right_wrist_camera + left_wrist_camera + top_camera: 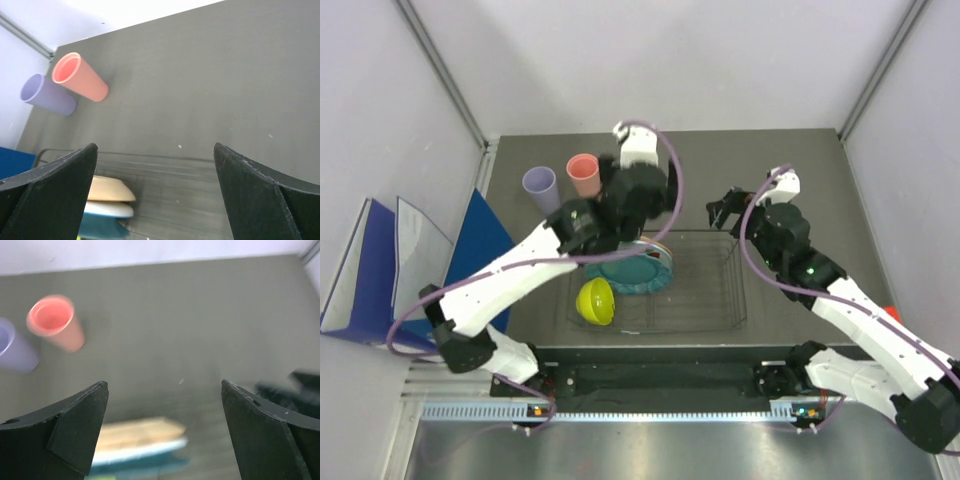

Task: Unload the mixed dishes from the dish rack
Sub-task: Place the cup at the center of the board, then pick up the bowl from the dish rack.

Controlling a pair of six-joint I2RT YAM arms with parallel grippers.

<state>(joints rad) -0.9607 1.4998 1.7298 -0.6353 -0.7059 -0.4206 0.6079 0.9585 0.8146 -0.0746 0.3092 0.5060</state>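
The dish rack [705, 285] sits mid-table. In its left part stand a teal plate [630, 271] and a yellow-green bowl [597, 300]. The peach plate [137, 432], white plate [145, 449] and teal plate stand stacked side by side; they also show in the right wrist view, peach [110, 189] and white [107, 209]. The lavender cup [541, 186] and salmon-pink cup [583, 172] stand on the table behind the rack's left. My left gripper [165, 390] is open and empty above the plates. My right gripper [725, 208] is open and empty over the rack's back right edge.
Blue folders [380, 270] stand on the table's left side. White walls close in the back and sides. The rack's far wire rim [165, 160] lies just under my right gripper [156, 150]. Bare table stretches behind the rack.
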